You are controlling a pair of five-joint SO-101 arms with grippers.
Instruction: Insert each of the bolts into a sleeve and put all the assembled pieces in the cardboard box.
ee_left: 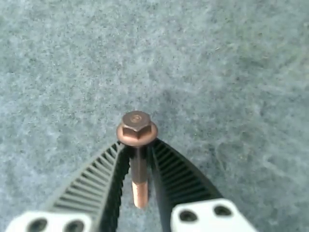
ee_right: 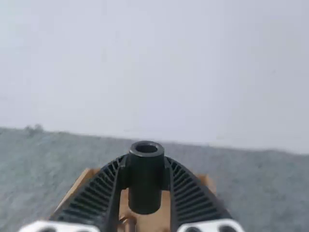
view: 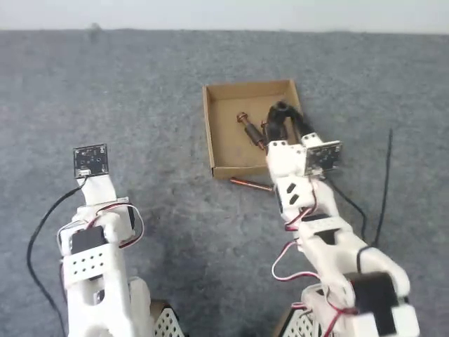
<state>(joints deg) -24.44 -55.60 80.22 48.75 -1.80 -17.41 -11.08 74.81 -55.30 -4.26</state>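
grey carpet holds the cardboard box, bolt pieces inside, a loose bolt just outside. left gripper pinches a copper bolt; right gripper pinches a sleeve over the box.

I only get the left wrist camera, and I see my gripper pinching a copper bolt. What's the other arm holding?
Observer: The right gripper is shut on a black sleeve.
Operator: Where's the box?
Observer: The cardboard box sits below that gripper, which hangs over its right part.
Operator: Is anything in it?
Observer: Yes, copper bolts in sleeves lie inside the box.
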